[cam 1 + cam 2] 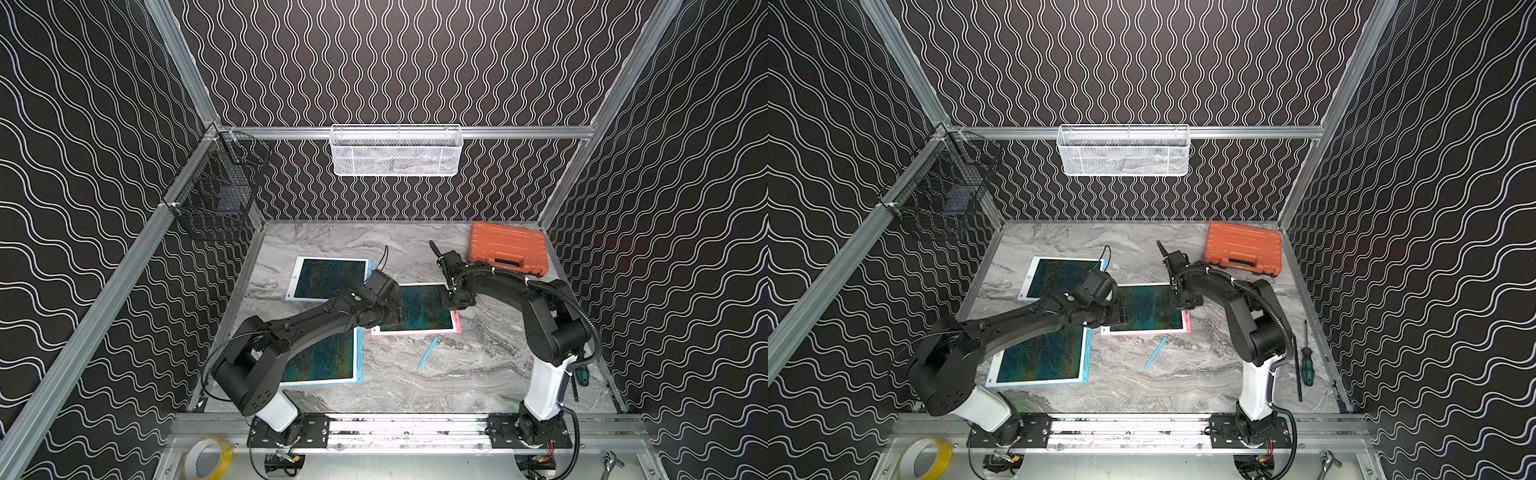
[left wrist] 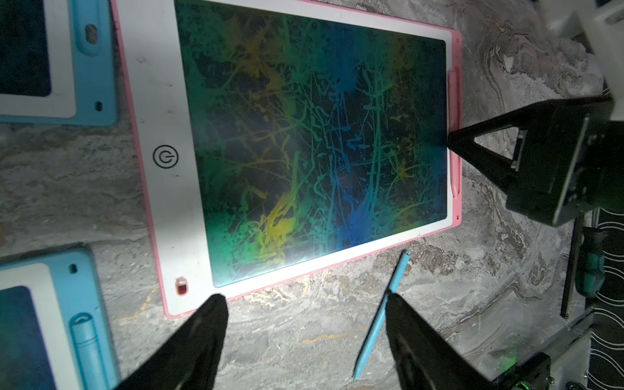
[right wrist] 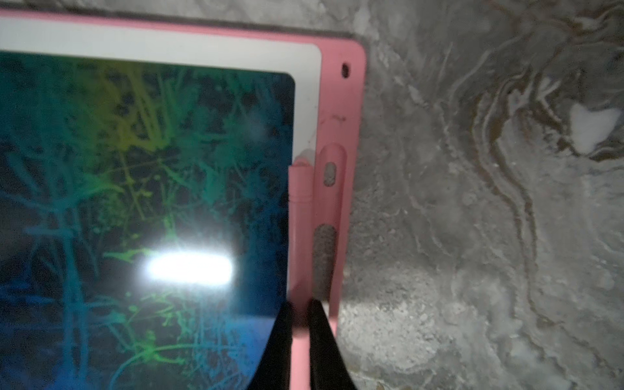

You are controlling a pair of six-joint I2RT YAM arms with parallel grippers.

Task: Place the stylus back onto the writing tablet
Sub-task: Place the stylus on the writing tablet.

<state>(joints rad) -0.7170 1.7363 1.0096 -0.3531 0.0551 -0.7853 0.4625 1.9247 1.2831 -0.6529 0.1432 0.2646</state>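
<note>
The marble table (image 1: 478, 374) is being shared by three writing tablets. Two are blue-framed (image 1: 328, 276) (image 1: 328, 357); the pink-framed tablet (image 1: 415, 331) lies between the arms and is the one being worked on.

The left gripper (image 2: 304, 304) is being held wide open and empty above the near corner of the pink tablet. A loose blue stylus (image 2: 381, 314) is lying on the table just beside that tablet and is not being touched.

The right gripper (image 3: 301, 307) is being held at the tablet's far side edge, its jaws pinched narrowly on the pink stylus (image 3: 300, 219). The stylus is being presented lengthwise along the frame, parallel to the storage slot (image 3: 326, 256) and just beside it, over the white bezel at the screen's edge. The slot is showing empty.

By the look of it, the seating step is being carried out and is not yet done. The next move is judged to call for a slight sideways shift toward the outer rim, then a downward press until the stylus is lodged, and only then an opening of the jaws. Whether the stylus is already being pressed against the bezel cannot be told.
</note>
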